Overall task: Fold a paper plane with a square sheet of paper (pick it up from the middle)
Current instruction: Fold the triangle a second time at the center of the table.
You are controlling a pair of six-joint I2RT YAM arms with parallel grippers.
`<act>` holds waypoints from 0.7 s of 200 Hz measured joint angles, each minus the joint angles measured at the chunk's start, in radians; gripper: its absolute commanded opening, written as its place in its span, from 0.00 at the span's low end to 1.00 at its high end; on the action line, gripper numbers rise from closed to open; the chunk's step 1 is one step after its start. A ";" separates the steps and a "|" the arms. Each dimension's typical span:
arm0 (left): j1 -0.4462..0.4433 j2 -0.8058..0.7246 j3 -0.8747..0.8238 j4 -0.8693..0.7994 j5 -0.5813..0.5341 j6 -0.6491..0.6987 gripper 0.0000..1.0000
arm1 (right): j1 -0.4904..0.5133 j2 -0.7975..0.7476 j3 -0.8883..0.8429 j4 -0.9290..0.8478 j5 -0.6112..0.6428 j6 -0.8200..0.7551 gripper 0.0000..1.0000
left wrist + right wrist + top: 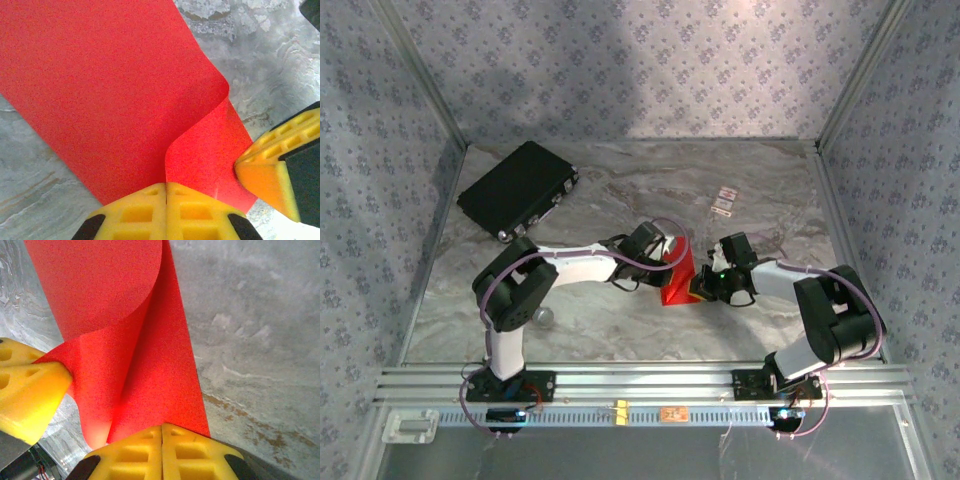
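The square sheet of paper (pixel 678 278) is bright red and lies on the marble table between both grippers, bent over on itself. My left gripper (pixel 166 185) is shut on one edge of the sheet (pixel 110 90), whose free half curls up into a rounded flap. My right gripper (pixel 162 427) is shut on the opposite edge of the paper (pixel 150 365), which rises as a curved fold. The right gripper's yellow fingers (pixel 265 170) show at the right of the left wrist view. The left gripper's fingers (pixel 27 390) show at the left of the right wrist view.
A black case (pixel 517 189) lies at the back left of the table (pixel 620 180). Small white tags (pixel 724 201) sit at the back right. A small grey round object (pixel 544 317) rests near the left arm's base. Metal frame rails edge the table.
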 measured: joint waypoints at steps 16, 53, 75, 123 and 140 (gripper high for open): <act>0.000 0.002 0.006 -0.003 -0.014 0.009 0.00 | 0.000 0.001 0.001 -0.002 0.000 -0.006 0.08; 0.000 0.014 0.019 -0.007 -0.031 0.036 0.00 | -0.002 0.001 0.002 -0.006 0.000 -0.032 0.08; 0.000 0.032 0.030 -0.016 -0.043 0.044 0.00 | -0.003 0.001 0.002 -0.006 0.000 -0.034 0.08; 0.000 0.035 0.030 -0.031 -0.071 0.051 0.00 | -0.003 0.001 0.004 -0.009 0.000 -0.041 0.08; 0.000 0.035 0.030 -0.031 -0.074 0.051 0.00 | -0.003 0.002 0.005 -0.013 0.000 -0.041 0.08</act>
